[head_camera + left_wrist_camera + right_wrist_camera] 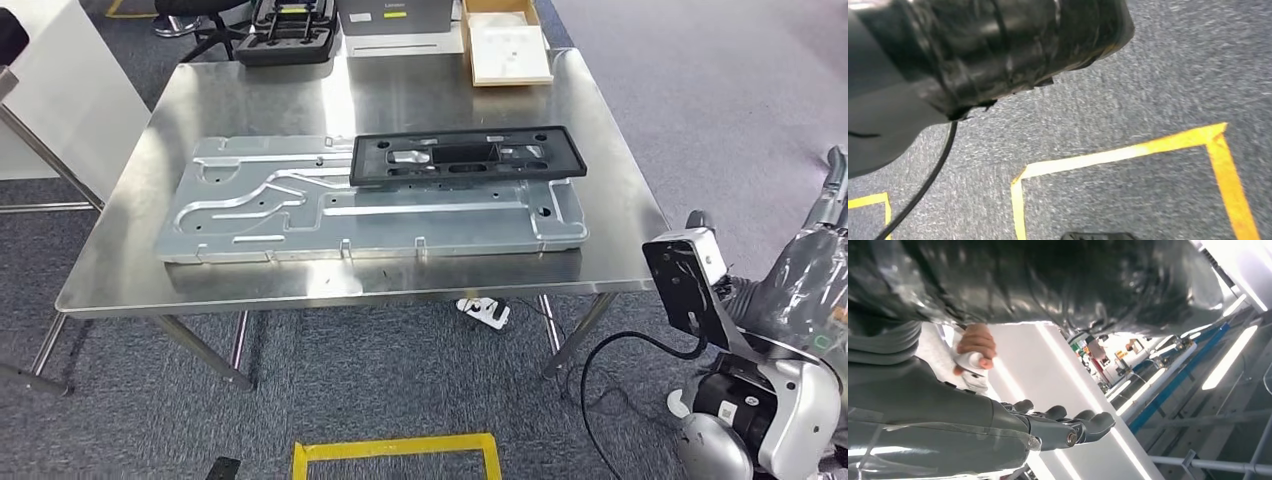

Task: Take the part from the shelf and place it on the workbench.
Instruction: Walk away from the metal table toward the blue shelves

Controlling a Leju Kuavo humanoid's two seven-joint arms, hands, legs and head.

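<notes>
A black rectangular frame part [466, 155] lies flat on a large silver machined plate [300, 215], toward the plate's far right. The plate rests on the steel workbench [400, 95]. My right arm hangs low at the right, off the bench's right side, with my right hand [833, 185] at the picture's edge. In the right wrist view my right hand [1068, 425] has its fingers [1098, 421] stretched out and slightly apart, holding nothing.
At the bench's far edge stand a black case [288, 30], a grey device [395, 15] and a cardboard box [508, 45]. Yellow floor tape [395, 448] marks a square in front. A cable [600, 380] loops under the right corner. A person's hand [975, 347] holds something white.
</notes>
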